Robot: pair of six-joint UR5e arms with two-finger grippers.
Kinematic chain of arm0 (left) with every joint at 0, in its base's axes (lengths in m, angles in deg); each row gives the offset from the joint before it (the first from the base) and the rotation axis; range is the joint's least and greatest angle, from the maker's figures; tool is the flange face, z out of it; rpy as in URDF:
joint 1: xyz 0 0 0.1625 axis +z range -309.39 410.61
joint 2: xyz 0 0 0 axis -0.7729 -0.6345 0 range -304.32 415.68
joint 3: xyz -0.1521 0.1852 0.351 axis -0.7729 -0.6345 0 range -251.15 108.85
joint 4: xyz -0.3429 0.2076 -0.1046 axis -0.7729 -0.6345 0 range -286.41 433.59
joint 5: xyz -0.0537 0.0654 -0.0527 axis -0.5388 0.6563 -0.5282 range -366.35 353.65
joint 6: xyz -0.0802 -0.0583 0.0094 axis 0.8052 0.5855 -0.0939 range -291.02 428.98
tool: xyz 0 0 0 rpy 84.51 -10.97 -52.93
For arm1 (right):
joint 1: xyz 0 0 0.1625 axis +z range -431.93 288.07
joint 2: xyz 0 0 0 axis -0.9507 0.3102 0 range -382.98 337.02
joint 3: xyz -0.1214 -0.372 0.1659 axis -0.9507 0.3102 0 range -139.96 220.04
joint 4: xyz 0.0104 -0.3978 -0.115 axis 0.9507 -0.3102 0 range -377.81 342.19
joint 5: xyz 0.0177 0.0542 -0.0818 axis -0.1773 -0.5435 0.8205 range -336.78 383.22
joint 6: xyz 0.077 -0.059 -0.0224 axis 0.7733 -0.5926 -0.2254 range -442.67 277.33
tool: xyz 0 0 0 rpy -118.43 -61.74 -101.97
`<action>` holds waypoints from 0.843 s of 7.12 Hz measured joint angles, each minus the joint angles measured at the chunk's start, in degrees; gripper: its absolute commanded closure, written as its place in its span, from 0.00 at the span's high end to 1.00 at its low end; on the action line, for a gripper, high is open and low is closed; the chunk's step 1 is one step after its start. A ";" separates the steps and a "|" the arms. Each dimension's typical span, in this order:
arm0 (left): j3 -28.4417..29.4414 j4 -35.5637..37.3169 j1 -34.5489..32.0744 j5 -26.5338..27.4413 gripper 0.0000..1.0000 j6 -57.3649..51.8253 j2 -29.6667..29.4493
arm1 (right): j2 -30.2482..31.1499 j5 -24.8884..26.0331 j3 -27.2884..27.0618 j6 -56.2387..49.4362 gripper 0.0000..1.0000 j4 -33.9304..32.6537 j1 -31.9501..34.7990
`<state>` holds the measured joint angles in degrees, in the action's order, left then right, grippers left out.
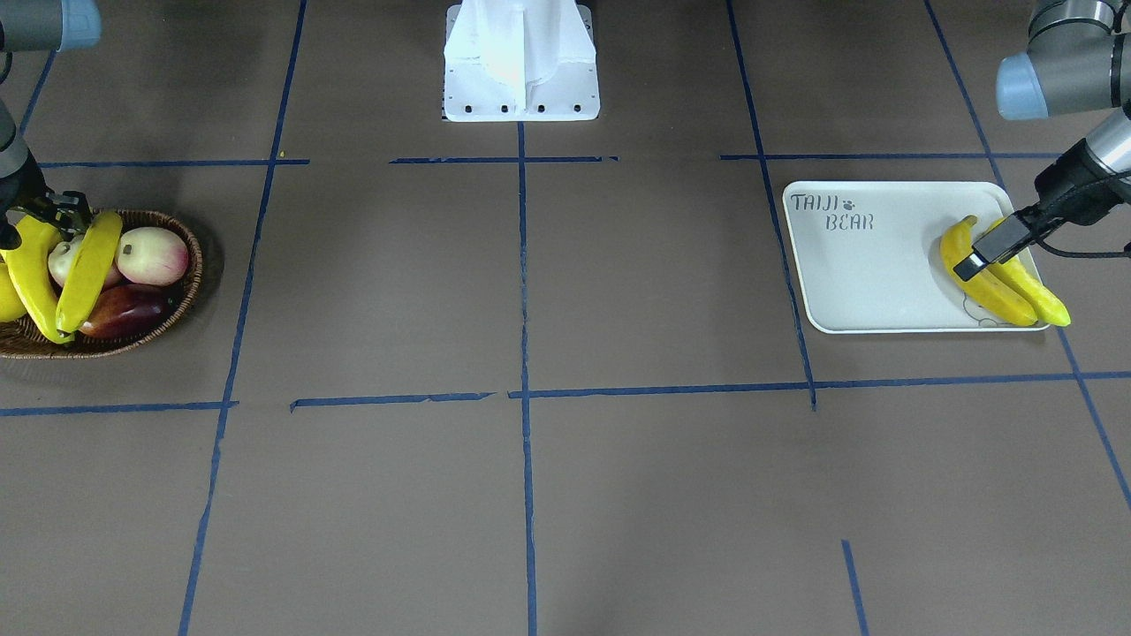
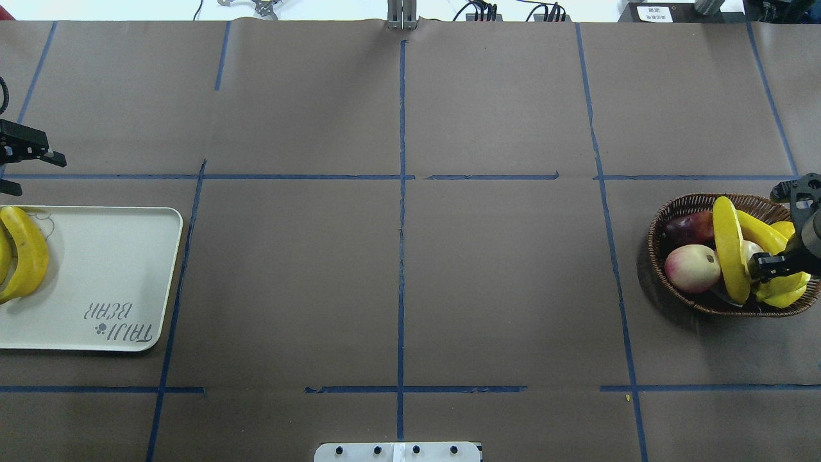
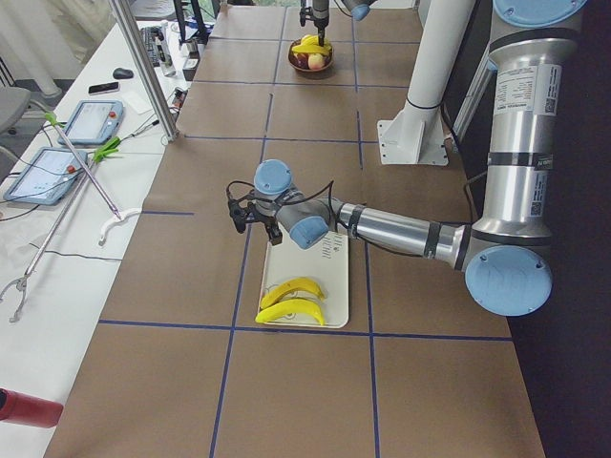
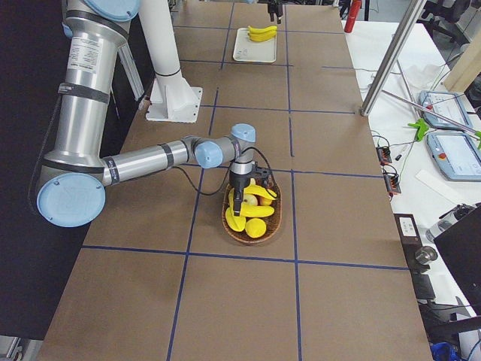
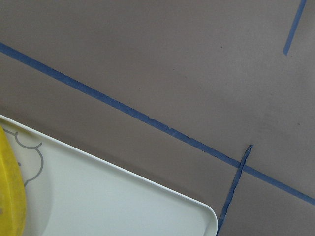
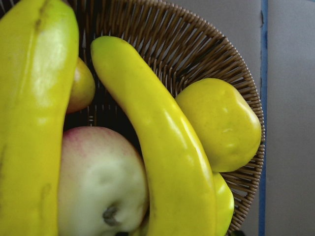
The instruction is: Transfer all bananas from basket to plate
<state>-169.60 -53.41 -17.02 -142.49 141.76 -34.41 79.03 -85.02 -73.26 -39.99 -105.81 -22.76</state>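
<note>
Right hand [image 2: 753, 265] seemingly is closing around a banana [image 2: 728, 244] in the basket [image 2: 680, 205]; plate [image 2: 96, 256] reads "TAIJI BEAR".

Built as two arms, left arm [image 3: 401, 229] and right arm [image 4: 143, 162], from brushed silver tubes with fat round joints. Capped at the joints with pale blue discs [image 3: 506, 284]. Ringed with black bands [image 3: 434, 239] and stuck with white printed labels [image 3: 546, 81] on the thick tubes. Tipped with black grippers, left gripper [image 3: 254, 221] and right gripper [image 1: 53, 210], trailing a thin black cable [image 1: 1091, 254]. Bolted down on a white foot [image 1: 574, 93] with four dark screws [image 1: 504, 109].
</note>
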 measured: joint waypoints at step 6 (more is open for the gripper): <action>0.03 0.05 0.07 0.00 1.00 0.06 0.00 | 0.28 0.40 -1.27 -4.32 0.00 -0.34 0.10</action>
<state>-169.57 -53.36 -16.94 -142.49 141.81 -34.41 79.31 -84.62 -74.53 -44.31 -106.16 -22.66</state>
